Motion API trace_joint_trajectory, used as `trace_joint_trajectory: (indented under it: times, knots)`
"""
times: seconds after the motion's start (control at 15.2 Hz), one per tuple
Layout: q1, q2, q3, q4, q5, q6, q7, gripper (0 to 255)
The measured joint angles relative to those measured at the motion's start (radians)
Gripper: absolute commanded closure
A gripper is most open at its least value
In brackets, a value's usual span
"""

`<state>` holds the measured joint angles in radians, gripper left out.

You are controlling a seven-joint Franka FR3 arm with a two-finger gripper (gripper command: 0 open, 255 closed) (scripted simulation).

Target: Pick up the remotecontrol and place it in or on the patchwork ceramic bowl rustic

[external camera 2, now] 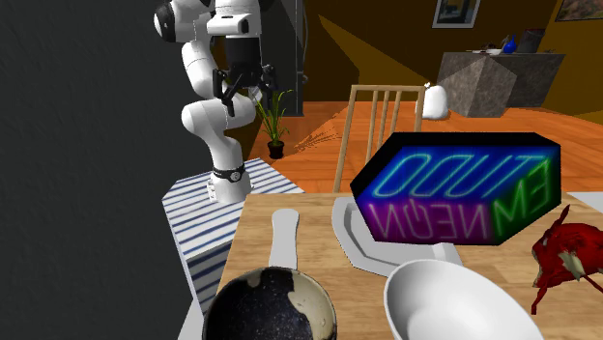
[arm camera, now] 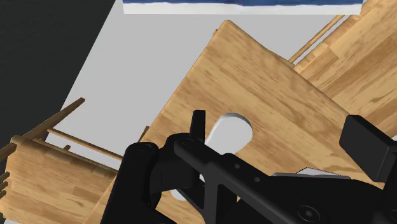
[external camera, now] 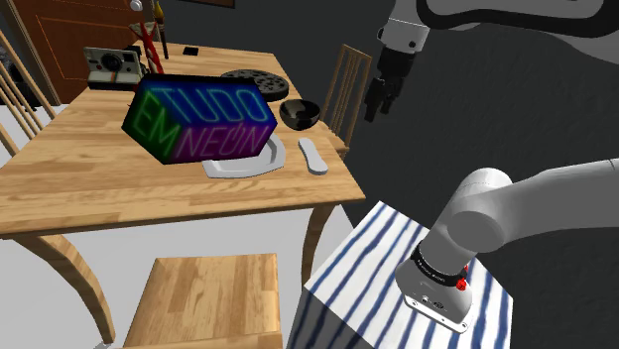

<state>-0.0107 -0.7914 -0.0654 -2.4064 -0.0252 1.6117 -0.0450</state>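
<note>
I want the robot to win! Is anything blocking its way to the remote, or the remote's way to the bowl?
Nothing visible does. The gripper hangs in open air, apart from the white remote, and only bare table lies between that remote and the dark bowl. The neon box stands aside.

Wrist view: the remote (arm camera: 230, 126) lies on the table (arm camera: 273, 76), its middle hidden behind the black body of the gripper (arm camera: 280, 130).

Second exterior view: the dark bowl (external camera 2: 271, 301) and the white bowl (external camera 2: 446, 297) are both cut off by the bottom edge. The dark bowl covers the remote's near end. The red object (external camera 2: 563, 253) runs off the right edge, and what it is cannot be told.

Shoulder view: the neon-lettered box (external camera: 198, 121) hides much of the grey tray (external camera: 243, 165). The chair (external camera: 203, 297) is cut off by the bottom edge.
</note>
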Motion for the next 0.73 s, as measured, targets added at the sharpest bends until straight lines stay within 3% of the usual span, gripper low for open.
trace_joint_trajectory:
  times: [0.2, 0.73]
  knots:
    - [-0.007, 0.033, 0.004, -0.009, 0.004, 0.041, 0.024, 0]
    - [-0.044, 0.281, 0.031, -0.009, 0.029, 0.290, 0.182, 0]
